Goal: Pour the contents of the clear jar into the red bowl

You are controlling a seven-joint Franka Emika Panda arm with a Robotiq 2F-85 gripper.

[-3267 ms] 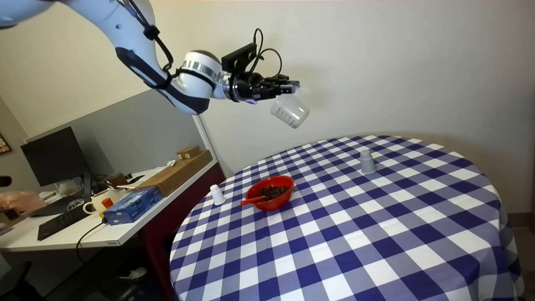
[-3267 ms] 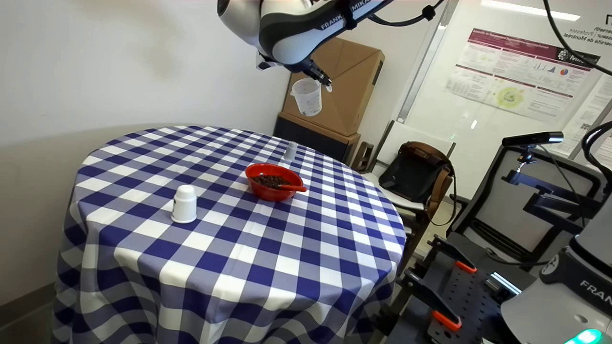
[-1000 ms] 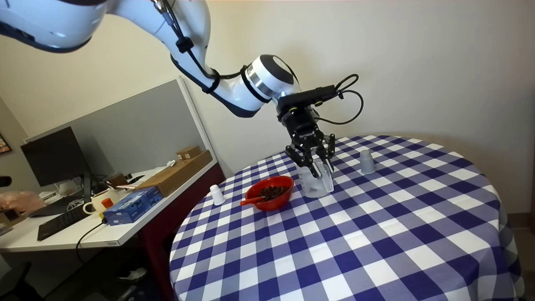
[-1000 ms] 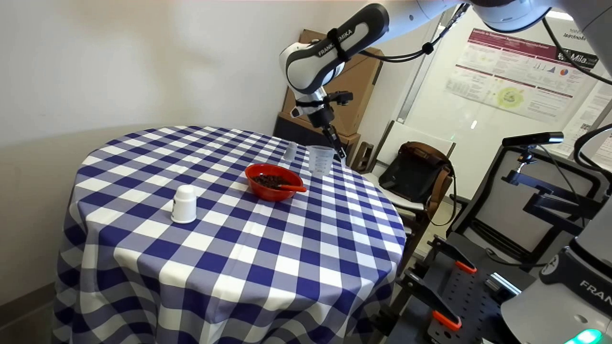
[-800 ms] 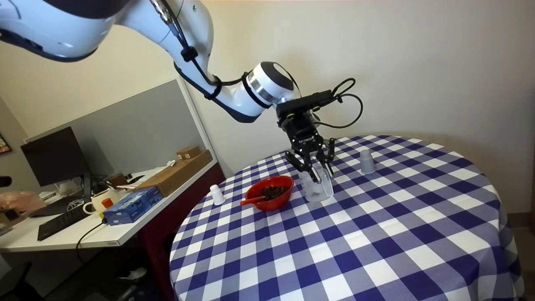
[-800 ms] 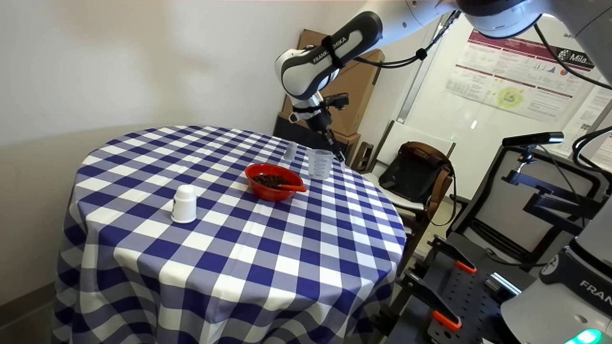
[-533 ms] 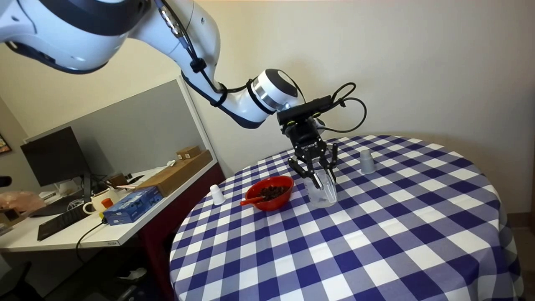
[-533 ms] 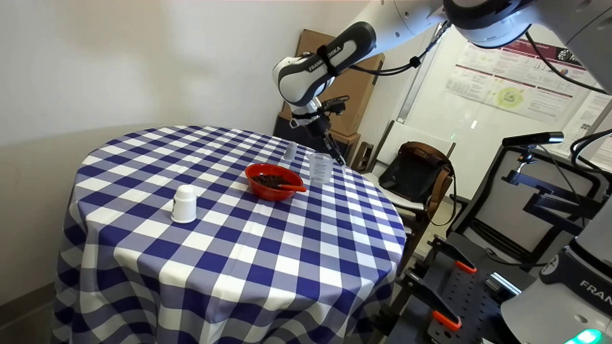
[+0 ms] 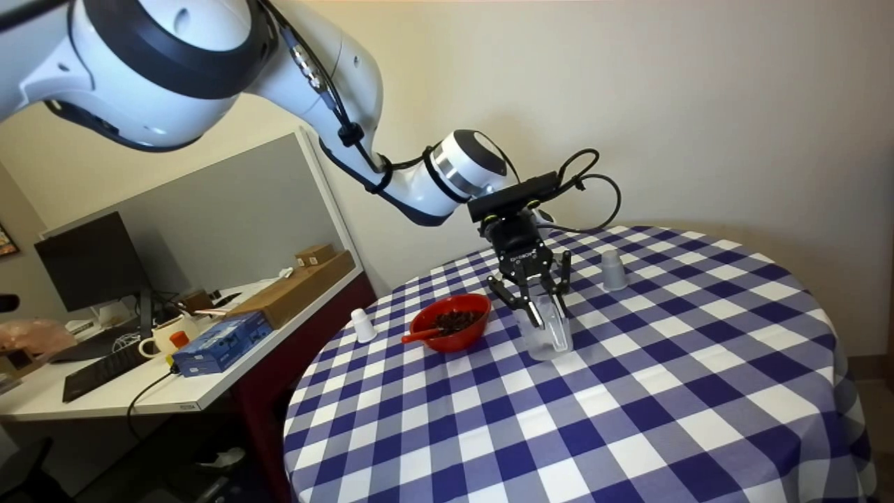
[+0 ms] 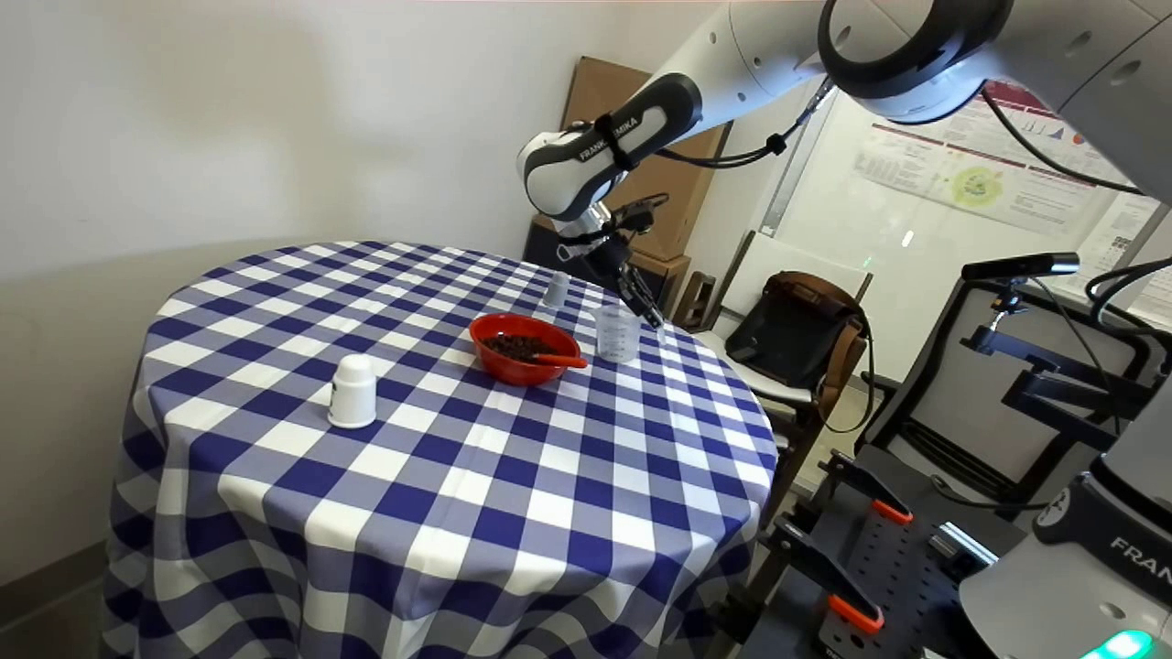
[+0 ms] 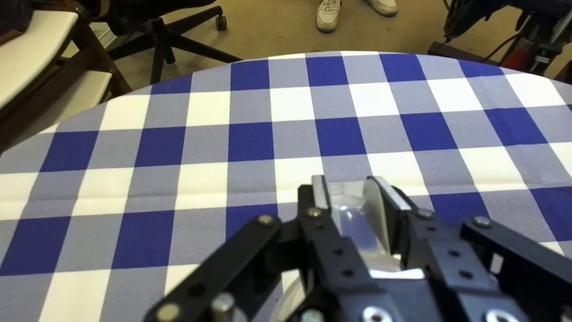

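A bright red, round, plastic-looking bowl [image 10: 513,371] is set on a fabric tablecloth [image 9: 628,391] checked in blue, white and grey, and is partly filled with small dark brown pieces [image 9: 457,321]. A slim red handle [image 10: 563,361], like that of a utensil, is rested across the bowl's rim. Just beside the bowl, with a gap seen in both exterior views, a clear, cylindrical, plastic-looking jar [image 10: 619,337] printed with measuring lines is held close to upright. The jar's clear handle [image 9: 559,335] is pinched between the fingers [image 11: 308,201] of the black metal gripper [image 11: 351,192], which is tilted downward at the end of a white-and-black robot arm [image 9: 412,188]. Whether the jar's base is touching the cloth cannot be told. On the opposite side of the bowl from the jar, a white, tapered, plastic-looking cup [image 10: 353,394] is stood with its narrow end up. A pale grey cup [image 9: 614,271] of like shape is stood the same way, farther from the bowl than the jar is. In an exterior view, a white desk [image 9: 112,399] bearing a black monitor [image 9: 91,262] is placed well apart from the bowl.
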